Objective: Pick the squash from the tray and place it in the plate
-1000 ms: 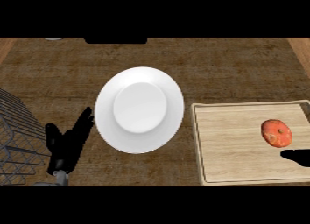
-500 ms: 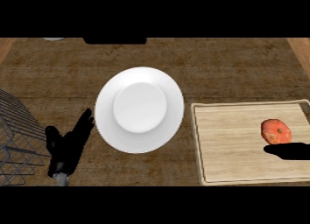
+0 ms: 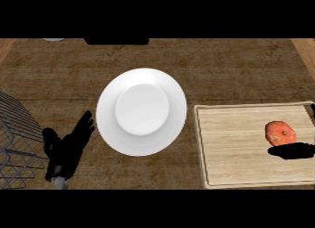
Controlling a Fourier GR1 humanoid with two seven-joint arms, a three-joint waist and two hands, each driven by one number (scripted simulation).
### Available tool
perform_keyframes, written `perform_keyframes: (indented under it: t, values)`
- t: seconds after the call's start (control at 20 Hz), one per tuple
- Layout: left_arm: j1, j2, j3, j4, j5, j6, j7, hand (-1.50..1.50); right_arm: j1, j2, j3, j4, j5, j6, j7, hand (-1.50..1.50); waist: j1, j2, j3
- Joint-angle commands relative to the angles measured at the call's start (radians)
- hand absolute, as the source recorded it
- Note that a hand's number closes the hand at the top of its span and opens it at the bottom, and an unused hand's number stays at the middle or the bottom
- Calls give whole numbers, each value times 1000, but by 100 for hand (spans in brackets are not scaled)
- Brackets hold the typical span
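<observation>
Squash [image 3: 280,133]: orange-red, roundish, near the tray's [image 3: 239,151] right edge.
Right robot hand [image 3: 296,151]: just below the squash, touching it; grip unclear.
Left robot hand [image 3: 66,149]: open, resting left of the plate [image 3: 107,113].

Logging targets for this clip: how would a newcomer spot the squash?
Find the pale wooden tray at the counter's right, beside the white plate. Near its right edge lies the squash, just above the black right hand. It is the only orange-red, rounded thing there.
</observation>
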Motion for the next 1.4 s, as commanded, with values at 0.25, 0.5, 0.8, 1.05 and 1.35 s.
perform_keyframes:
  t: [0.25,0.5,0.8,1.05,1.35]
  values:
    - [21,3,47,19,4,-63,-29,0,-53,82,-18,171,63,-18,-93,-150,1,1,-1]
    - [18,-29,18,21,-29,-35,2,0,-80,58,12,255,82,41,-171,150,2,2,-1]
    - [-58,-54,37,16,-42,-5,63,0,-127,41,-13,303,151,36,-201,150,0,2,-1]
    - [3,-64,44,90,-54,-33,-71,0,-53,77,31,145,253,-48,-154,150,-3,1,-1]
    - [-64,-60,-12,58,-55,-74,-6,0,-196,392,580,90,390,-26,-169,150,158,1,-8]
